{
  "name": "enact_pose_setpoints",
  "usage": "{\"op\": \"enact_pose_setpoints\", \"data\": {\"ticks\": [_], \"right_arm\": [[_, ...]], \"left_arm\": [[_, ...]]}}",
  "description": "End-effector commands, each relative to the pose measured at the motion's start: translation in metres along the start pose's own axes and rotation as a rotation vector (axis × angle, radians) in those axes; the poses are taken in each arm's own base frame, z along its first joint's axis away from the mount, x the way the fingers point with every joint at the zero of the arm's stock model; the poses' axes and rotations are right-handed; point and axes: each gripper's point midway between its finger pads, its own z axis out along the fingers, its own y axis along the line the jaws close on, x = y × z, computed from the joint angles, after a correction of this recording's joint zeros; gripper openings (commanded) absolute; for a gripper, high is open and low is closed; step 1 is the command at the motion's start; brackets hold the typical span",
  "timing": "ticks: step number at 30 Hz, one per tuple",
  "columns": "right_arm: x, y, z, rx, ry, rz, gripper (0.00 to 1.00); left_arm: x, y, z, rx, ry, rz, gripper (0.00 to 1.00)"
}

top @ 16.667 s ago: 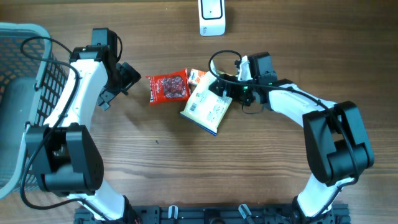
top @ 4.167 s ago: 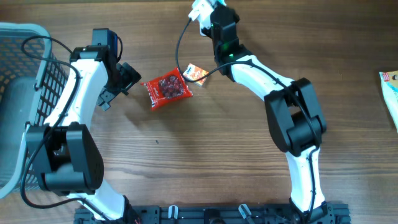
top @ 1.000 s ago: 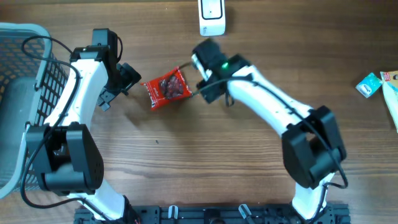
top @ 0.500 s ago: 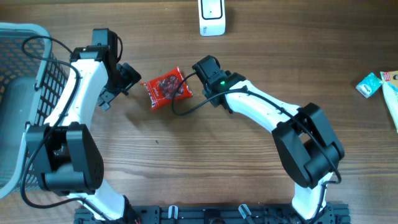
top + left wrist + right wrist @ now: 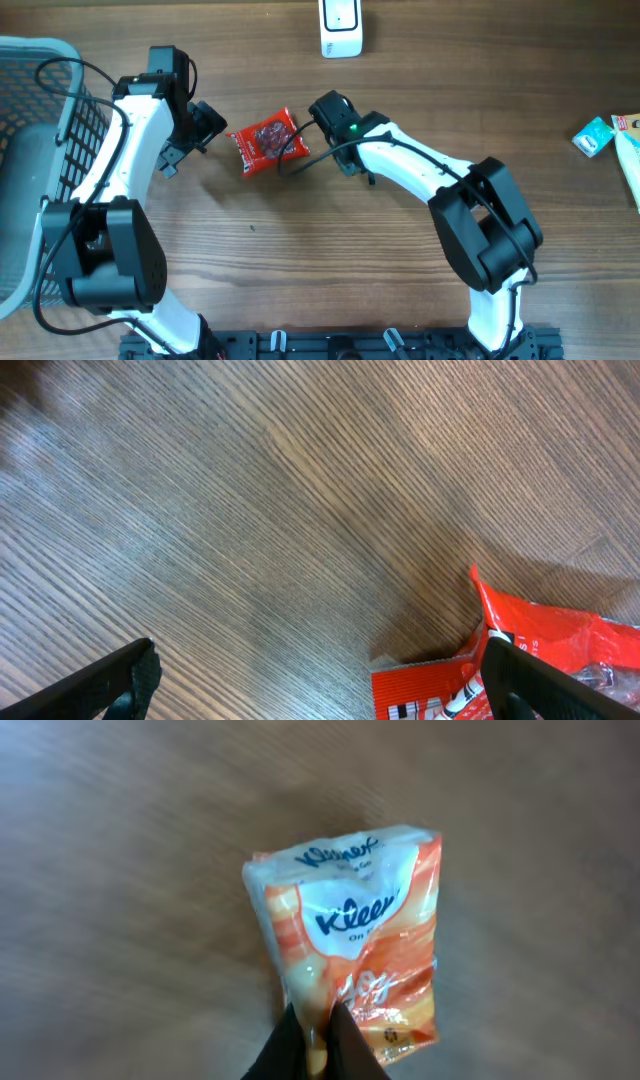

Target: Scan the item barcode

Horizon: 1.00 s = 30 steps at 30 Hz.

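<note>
2 grippers: right gripper [image 5: 312, 1032] clamped shut on the near edge of the Kleenex pack [image 5: 355, 945], just beside the red packet [image 5: 268, 142], long axis pointing straight away from the jaws. Scanner [image 5: 341, 28] up-table, nearer this arm. Left gripper [image 5: 320, 676] wide open, empty.

White arm links [image 5: 420, 172], black joints [image 5: 105, 250], black cables [image 5: 60, 64], green light [image 5: 352, 129], dark fingers [image 5: 277, 1055]

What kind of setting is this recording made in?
Probably a mock shop checkout set up on a wooden table: a grey basket at the left, a white scanner-like device at the far edge, and packaged goods, a red snack pouch and a Kleenex pack.
</note>
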Motion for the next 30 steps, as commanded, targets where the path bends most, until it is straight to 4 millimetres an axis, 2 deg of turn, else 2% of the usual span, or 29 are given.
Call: {"op": "enact_pose_setpoints", "data": {"ticks": [1, 3, 5, 6, 8, 10, 12, 15, 18, 19, 20, 21, 23, 25, 27, 28, 29, 30], "right_arm": [[-0.029, 0.037, -0.036, -0.286, -0.04, 0.064, 0.06], [-0.029, 0.07, -0.052, -0.509, -0.017, 0.111, 0.04], [-0.028, 0.089, -0.067, -0.692, 0.013, 0.145, 0.04], [-0.029, 0.1, -0.083, -0.844, 0.024, 0.159, 0.04], [-0.033, 0.106, -0.111, -1.093, 0.035, 0.193, 0.04], [-0.034, 0.102, -0.124, -1.222, 0.046, 0.227, 0.04], [-0.022, 0.1, -0.115, -1.257, 0.109, 0.292, 0.04], [0.009, 0.102, -0.078, -1.245, 0.244, 0.442, 0.04], [0.028, 0.092, -0.054, -1.217, 0.298, 0.555, 0.04], [0.036, 0.079, -0.037, -1.13, 0.31, 0.592, 0.05], [0.043, 0.064, -0.022, -1.041, 0.32, 0.623, 0.1], [0.054, 0.037, -0.002, -0.922, 0.336, 0.677, 0.21], [0.07, 0.003, 0.013, -0.811, 0.363, 0.718, 0.34], [0.076, -0.033, 0.011, -0.751, 0.372, 0.705, 0.41], [0.065, -0.043, -0.006, -0.801, 0.33, 0.644, 0.49], [0.055, -0.037, -0.019, -0.879, 0.281, 0.592, 0.53], [0.042, -0.019, -0.037, -0.99, 0.225, 0.518, 0.66], [0.04, -0.006, -0.041, -1.003, 0.227, 0.48, 0.72]], "left_arm": [[0.0, 0.003, 0.004, -0.014, 0.005, -0.013, 1.0], [0.0, 0.003, 0.004, -0.014, 0.005, -0.013, 1.0], [0.0, 0.003, 0.004, -0.014, 0.005, -0.013, 1.0], [0.0, 0.003, 0.004, -0.014, 0.005, -0.013, 1.0], [0.0, 0.003, 0.004, -0.014, 0.004, -0.013, 1.0], [0.0, 0.003, 0.004, -0.014, 0.005, -0.013, 1.0], [0.0, 0.003, 0.004, -0.014, 0.005, -0.013, 1.0], [0.0, 0.003, 0.004, -0.014, 0.005, -0.013, 1.0], [0.0, 0.003, 0.004, -0.014, 0.005, -0.013, 1.0], [0.0, 0.003, 0.004, -0.014, 0.005, -0.013, 1.0], [0.0, 0.003, 0.004, -0.014, 0.005, -0.013, 1.0], [0.0, 0.003, 0.004, -0.014, 0.004, -0.013, 1.0], [0.0, 0.003, 0.004, -0.014, 0.005, -0.013, 1.0], [0.0, 0.003, 0.004, -0.014, 0.005, -0.013, 1.0], [0.0, 0.003, 0.004, -0.014, 0.005, -0.013, 1.0], [0.0, 0.003, 0.004, -0.014, 0.005, -0.013, 1.0], [0.0, 0.003, 0.004, -0.014, 0.005, -0.013, 1.0], [0.0, 0.003, 0.004, -0.014, 0.005, -0.013, 1.0]]}}
